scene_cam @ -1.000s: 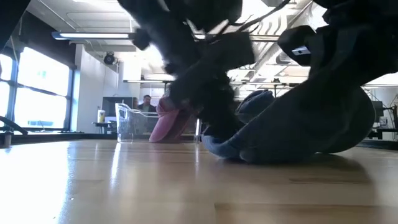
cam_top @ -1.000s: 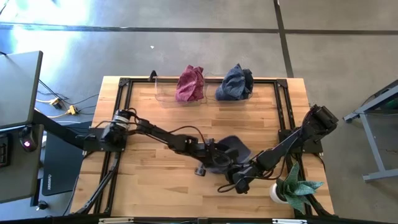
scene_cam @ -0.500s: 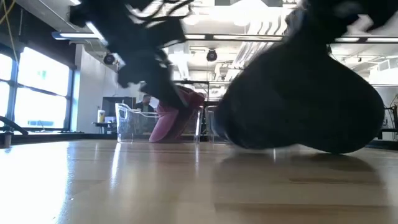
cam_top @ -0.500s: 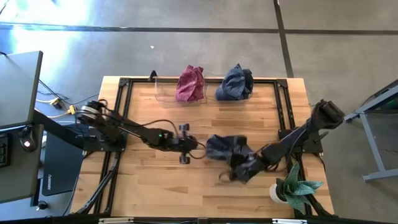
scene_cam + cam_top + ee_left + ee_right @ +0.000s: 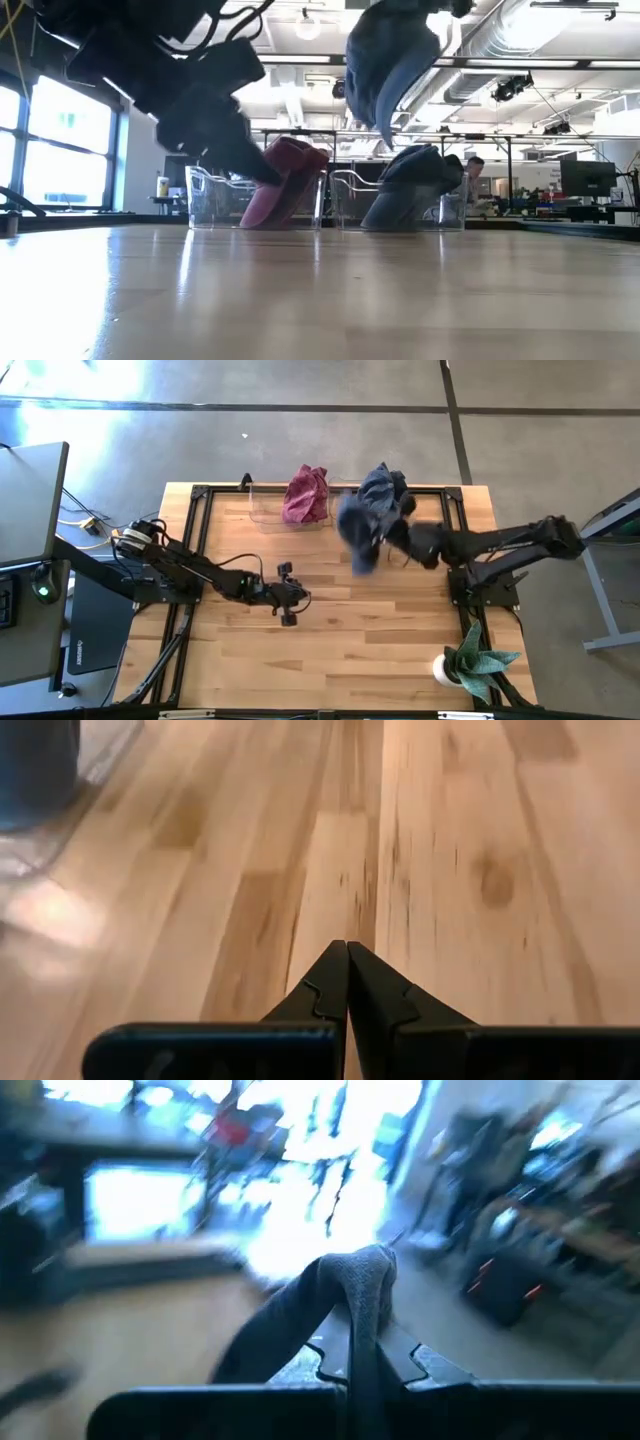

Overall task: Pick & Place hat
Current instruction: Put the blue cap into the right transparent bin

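Right fingers (image 5: 352,1335) pinch blue hat (image 5: 358,525), lifted near far right bin (image 5: 400,205); drop remains. Left fingers (image 5: 348,982) pressed together, empty, over worktop (image 5: 330,650).

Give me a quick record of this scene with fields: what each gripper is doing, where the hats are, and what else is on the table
right gripper: shut on the carried blue hat, held up in the air near the far bins
left gripper: shut, empty, low over the bare wood at the table's middle
red hat: in the left clear bin
second blue hat: in the right clear bin
potted plant: near right corner of the table
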Robot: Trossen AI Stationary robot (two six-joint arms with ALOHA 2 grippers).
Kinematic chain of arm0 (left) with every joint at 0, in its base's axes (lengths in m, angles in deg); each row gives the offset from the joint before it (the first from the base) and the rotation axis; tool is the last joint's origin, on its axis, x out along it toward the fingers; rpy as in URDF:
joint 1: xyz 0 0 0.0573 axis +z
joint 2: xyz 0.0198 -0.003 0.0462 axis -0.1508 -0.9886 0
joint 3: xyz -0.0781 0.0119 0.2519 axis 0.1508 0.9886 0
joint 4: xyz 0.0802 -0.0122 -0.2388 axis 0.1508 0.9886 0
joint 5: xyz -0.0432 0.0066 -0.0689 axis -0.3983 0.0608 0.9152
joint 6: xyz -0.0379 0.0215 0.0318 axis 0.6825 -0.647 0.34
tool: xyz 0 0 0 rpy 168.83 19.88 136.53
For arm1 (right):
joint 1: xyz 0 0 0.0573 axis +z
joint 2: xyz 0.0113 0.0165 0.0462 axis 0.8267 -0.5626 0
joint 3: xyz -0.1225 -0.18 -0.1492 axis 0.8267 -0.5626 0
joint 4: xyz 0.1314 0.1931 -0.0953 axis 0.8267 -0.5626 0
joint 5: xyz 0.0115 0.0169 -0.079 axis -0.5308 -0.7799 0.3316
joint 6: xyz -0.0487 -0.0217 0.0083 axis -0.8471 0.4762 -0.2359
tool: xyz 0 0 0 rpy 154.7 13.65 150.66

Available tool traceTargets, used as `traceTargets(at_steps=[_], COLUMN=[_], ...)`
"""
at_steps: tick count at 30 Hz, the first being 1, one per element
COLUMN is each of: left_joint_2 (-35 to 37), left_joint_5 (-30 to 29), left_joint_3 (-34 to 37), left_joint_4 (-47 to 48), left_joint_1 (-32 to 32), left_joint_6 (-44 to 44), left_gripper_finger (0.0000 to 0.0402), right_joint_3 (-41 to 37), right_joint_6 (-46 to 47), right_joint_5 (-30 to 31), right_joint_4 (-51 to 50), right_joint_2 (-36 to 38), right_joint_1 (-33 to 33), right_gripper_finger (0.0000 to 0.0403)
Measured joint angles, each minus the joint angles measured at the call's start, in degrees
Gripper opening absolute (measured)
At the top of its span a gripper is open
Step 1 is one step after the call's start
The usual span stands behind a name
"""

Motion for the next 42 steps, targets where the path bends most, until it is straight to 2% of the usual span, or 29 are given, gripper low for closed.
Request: traceTargets(at_steps=[5, 8, 12, 16, 19, 25, 33, 39, 42], left_joint_2=[0.0, 0.0, 0.0, 0.0, 0.0, 0.0, 0.0, 0.0, 0.0], left_joint_5=[-0.6, -0.6, -0.7, -1.0, -1.0, -0.5, 0.2, 0.2, 0.2], left_joint_3=[-0.1, -0.1, -0.1, -0.1, -0.1, -0.1, -0.1, -0.1, -0.1], left_joint_4=[-1.0, -1.2, -1.2, -1.1, -0.7, -0.2, 0.6, 0.6, 0.6], left_joint_1=[0.1, 0.1, 0.1, 0.1, 0.1, 0.0, 0.0, 0.0, 0.0], left_joint_6=[-0.3, -0.4, -0.7, -0.9, -0.9, -0.9, -0.7, -0.4, -0.2], left_gripper_finger=[0.0000, 0.0000, 0.0000, 0.0000, 0.0000, 0.0000, 0.0000, 0.0000, 0.0000], right_joint_3=[0.0, 0.0, 0.0, 0.0, -0.1, -0.1, -0.1, -0.1, -0.1], right_joint_6=[-10.0, -9.7, -8.4, -10.0, -13.9, -18.1, -19.2, -10.9, -8.6], right_joint_5=[-5.0, -10.0, -16.9, -18.7, -18.8, -16.5, -7.4, -5.4, -4.3], right_joint_4=[14.2, 19.9, 28.5, 38.0, 39.9, 32.3, 16.6, 3.4, 0.4], right_joint_2=[-0.2, -2.3, -8.6, -16.9, -21.7, -26.0, -26.0, -25.9, -25.9], right_joint_1=[-11.0, -18.0, -25.4, -28.6, -28.7, -26.6, -23.9, -24.6, -24.8], right_gripper_finger=[0.0001, 0.0001, 0.0001, 0.0000, 0.0000, 0.0000, 0.0000, 0.0015, 0.0030])
